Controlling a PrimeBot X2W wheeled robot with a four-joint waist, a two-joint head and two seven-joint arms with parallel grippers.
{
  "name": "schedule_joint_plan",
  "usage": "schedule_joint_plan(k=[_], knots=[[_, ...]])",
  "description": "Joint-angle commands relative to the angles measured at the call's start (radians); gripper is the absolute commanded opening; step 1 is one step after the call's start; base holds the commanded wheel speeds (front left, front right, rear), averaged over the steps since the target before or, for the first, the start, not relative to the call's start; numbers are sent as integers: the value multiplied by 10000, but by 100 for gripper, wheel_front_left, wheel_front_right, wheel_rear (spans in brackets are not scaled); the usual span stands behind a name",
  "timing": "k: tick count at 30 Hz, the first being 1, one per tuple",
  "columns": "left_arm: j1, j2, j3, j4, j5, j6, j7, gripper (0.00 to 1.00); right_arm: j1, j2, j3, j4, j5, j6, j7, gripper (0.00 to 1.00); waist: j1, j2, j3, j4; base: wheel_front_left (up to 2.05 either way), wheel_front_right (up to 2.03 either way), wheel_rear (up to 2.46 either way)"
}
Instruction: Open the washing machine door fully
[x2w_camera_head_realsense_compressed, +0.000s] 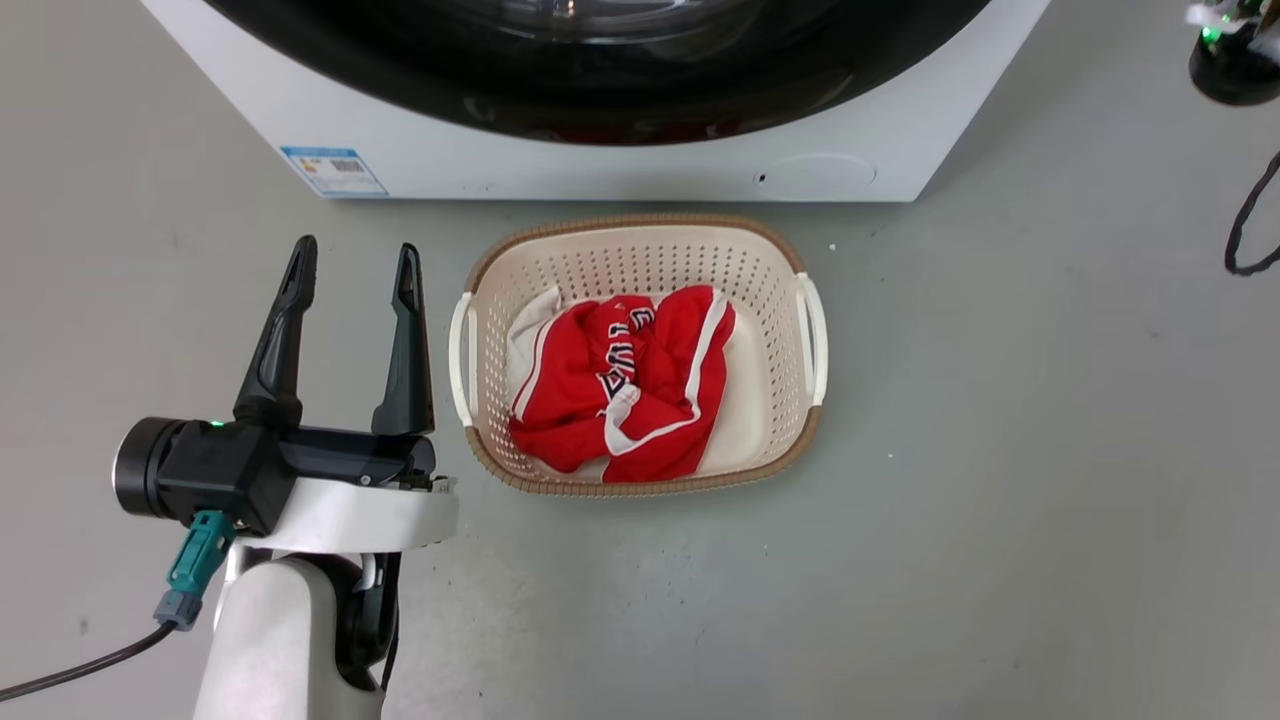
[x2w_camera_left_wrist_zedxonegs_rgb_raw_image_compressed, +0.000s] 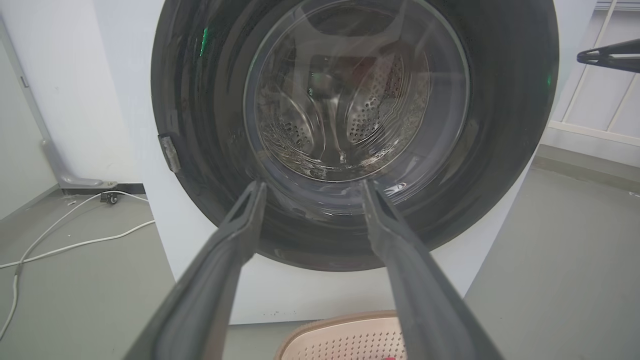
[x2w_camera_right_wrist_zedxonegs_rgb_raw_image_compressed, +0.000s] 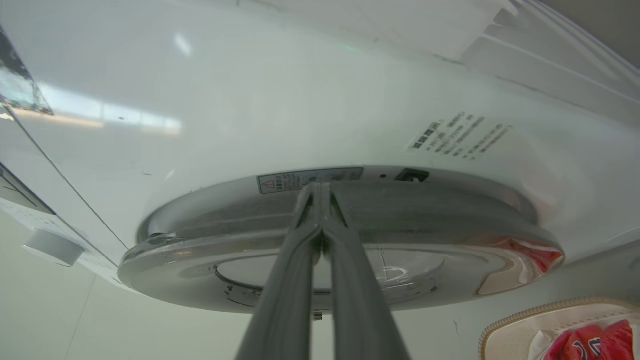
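Plainly, the door (x2w_camera_left_wrist_zedxonegs_rgb_raw_image_compressed: 505, 130) sat flat on the white front of the washer (x2w_camera_head_realsense_compressed: 600, 170), its black ring reaching almost to the washer's side edges, with the steel drum showing through the clear bowl. Whether its rim had lifted off the front at all could not be told.

The right claw (x2w_camera_right_wrist_zedxonegs_rgb_raw_image_compressed: 320, 187) was narrow, its two fingers pressed together along their length. Its tips met at the door's side rim, just under a small warning sticker (x2w_camera_right_wrist_zedxonegs_rgb_raw_image_compressed: 310, 180). Whether they pinched any part of the rim could not be told.

The left claw (x2w_camera_head_realsense_compressed: 353, 262) hung wide apart and held nothing. It hovered over the floor (x2w_camera_head_realsense_compressed: 1000, 450) just left of the basket (x2w_camera_head_realsense_compressed: 640, 222), and it pointed at the door's lower half, well short of it.

The basket stood before the washer, with a narrow strip of floor between its far rim and the washer's bottom edge. A red garment (x2w_camera_head_realsense_compressed: 620, 380) lay bunched inside it. Grey floor spread broadly to the basket's right and nearer the robot. On the washer's lower front, a blue label (x2w_camera_head_realsense_compressed: 333, 170) sat near the left corner and a round flap (x2w_camera_head_realsense_compressed: 815, 172) near the right. White cables (x2w_camera_left_wrist_zedxonegs_rgb_raw_image_compressed: 75, 245) trailed over the floor beside the washer's left edge, by the wall.
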Motion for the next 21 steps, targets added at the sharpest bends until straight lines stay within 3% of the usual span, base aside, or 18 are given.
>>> schedule_joint_plan(k=[1,15,21], knots=[[-199,-5,-40,-73,-28,1,-23,100,-251,45,36,144,-75,0,-18,0,-1,0,192,95,0,0,0],[-412,-5,-268,-270,-4,58,-23,100,-990,142,164,641,-276,0,380,0,-1,0,830,281,0,0,0],[-416,-5,-381,-189,-14,84,-23,100,-837,204,-19,357,1,2,1139,0,-1,0,841,339,0,0,0]])
